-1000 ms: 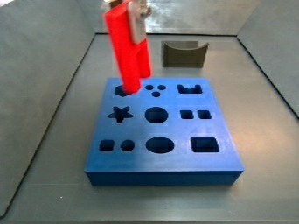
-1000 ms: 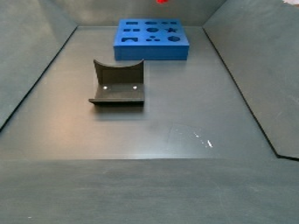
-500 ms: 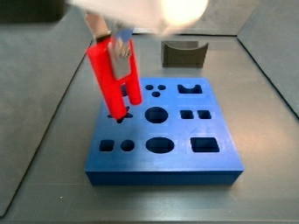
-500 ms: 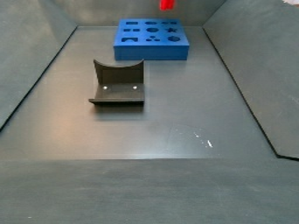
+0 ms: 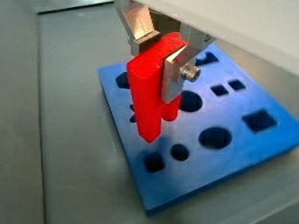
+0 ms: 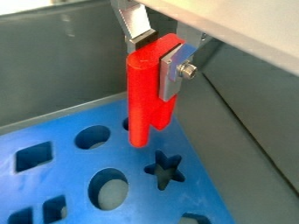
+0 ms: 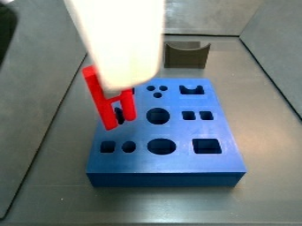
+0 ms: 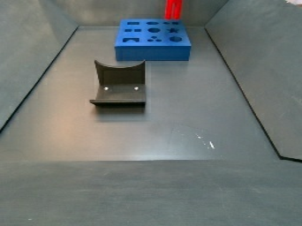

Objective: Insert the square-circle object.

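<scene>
The two-finger gripper (image 5: 167, 54) hangs above the blue plastic block with shaped holes (image 5: 239, 140), its flat silver fingers (image 6: 177, 68) closed onto the upper end of the bright red, long, narrow plastic peg with two prongs (image 5: 153, 87). In both wrist views the peg (image 6: 149, 92) hangs upright with its prongs pointing down; its lower tips are above the block's top face and in no hole.

In a side view, the peg (image 7: 109, 101) shows at the 9 o'clock edge of the block (image 7: 165, 146), its upper part hidden behind the blurred white body of the arm (image 7: 118, 40). A dark grey curved holder (image 7: 186, 53) stands on the grey floor beyond the block, toward 12 o'clock.

In a side view from the opposite end, the holder (image 8: 119, 83) lies near mid-floor, the block (image 8: 154, 41) sits toward 12 o'clock, and the peg (image 8: 172, 9) is visible above the block's far right corner.
</scene>
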{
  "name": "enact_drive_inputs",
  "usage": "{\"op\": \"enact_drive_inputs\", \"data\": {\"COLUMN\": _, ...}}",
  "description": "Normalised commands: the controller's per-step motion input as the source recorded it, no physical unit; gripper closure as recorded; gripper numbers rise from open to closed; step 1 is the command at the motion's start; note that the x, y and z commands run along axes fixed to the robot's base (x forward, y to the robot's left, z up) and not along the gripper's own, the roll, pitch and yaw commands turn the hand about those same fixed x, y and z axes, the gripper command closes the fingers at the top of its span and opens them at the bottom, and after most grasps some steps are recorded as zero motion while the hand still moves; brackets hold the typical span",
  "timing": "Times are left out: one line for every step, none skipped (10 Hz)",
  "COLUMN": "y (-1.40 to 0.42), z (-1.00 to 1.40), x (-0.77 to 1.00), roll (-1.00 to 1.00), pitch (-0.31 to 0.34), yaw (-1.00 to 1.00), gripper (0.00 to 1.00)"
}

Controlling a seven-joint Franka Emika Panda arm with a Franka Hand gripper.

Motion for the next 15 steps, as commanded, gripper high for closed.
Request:
{"op": "enact_drive_inputs", "data": {"y": -0.18, "z": -0.21, "x": -0.12, "roll": 0.19, "pitch": 0.116, "yaw": -0.88, "gripper": 1.00}}
{"op": "enact_drive_inputs", "data": {"y": -0.24, "z": -0.20, "x": -0.08, "roll": 0.18, "pitch": 0.094, "yaw": -0.88, "gripper": 1.00}}
{"op": "enact_drive_inputs", "data": {"y": -0.31, "z": -0.16, "x": -0.01, "roll": 0.13, "pitch": 0.071, "yaw": -0.86, "gripper": 1.00}}
{"op": "enact_drive_inputs", "data": {"y": -0.39, "z": -0.08, "x": 0.00, "roll": 0.08, "pitch": 0.054, "yaw": -0.83, "gripper": 1.00}}
{"op": "enact_drive_inputs", "data": {"y": -0.61, "z": -0.09, "x": 0.07, "roll": 0.00, "pitch": 0.043, "yaw": -0.61, "gripper": 1.00}}
{"op": "enact_drive_inputs", "data": {"y": -0.34, "z": -0.14, "x": 0.24, "roll": 0.04, "pitch": 0.091, "yaw": -0.40, "gripper": 1.00}}
{"op": "enact_drive_inputs", "data": {"y": 0.00, "z": 0.00, "x": -0.02, "roll": 0.09, "pitch": 0.000, "yaw": -0.21, "gripper": 1.00}}
{"op": "enact_drive_inputs", "data": {"y": 0.00, "z": 0.00, "x": 0.00, "roll": 0.01, "pitch": 0.000, "yaw": 0.00, "gripper": 1.00}}
{"op": "enact_drive_inputs", "data": {"y": -0.08, "z": -0.28, "x": 0.37, "roll": 0.11, "pitch": 0.136, "yaw": -0.23, "gripper": 1.00}}
{"op": "enact_drive_inputs", "data": {"y": -0.09, "z": -0.32, "x": 0.28, "roll": 0.10, "pitch": 0.141, "yaw": -0.26, "gripper": 1.00}}
{"op": "enact_drive_inputs", "data": {"y": 0.00, "z": 0.00, "x": 0.04, "roll": -0.08, "pitch": 0.027, "yaw": -0.03, "gripper": 1.00}}
{"op": "enact_drive_inputs", "data": {"y": 0.04, "z": -0.02, "x": 0.00, "roll": 0.00, "pitch": 0.000, "yaw": 0.00, "gripper": 1.00}}
{"op": "enact_drive_inputs", "data": {"y": 0.00, "z": -0.40, "x": 0.00, "roll": -0.07, "pitch": -0.013, "yaw": 0.00, "gripper": 1.00}}
{"op": "enact_drive_inputs", "data": {"y": 0.04, "z": -0.53, "x": -0.17, "roll": 0.00, "pitch": 0.000, "yaw": 0.00, "gripper": 1.00}}
{"op": "enact_drive_inputs", "data": {"y": 0.21, "z": -0.48, "x": -0.32, "roll": 0.00, "pitch": 0.000, "yaw": -0.03, "gripper": 1.00}}
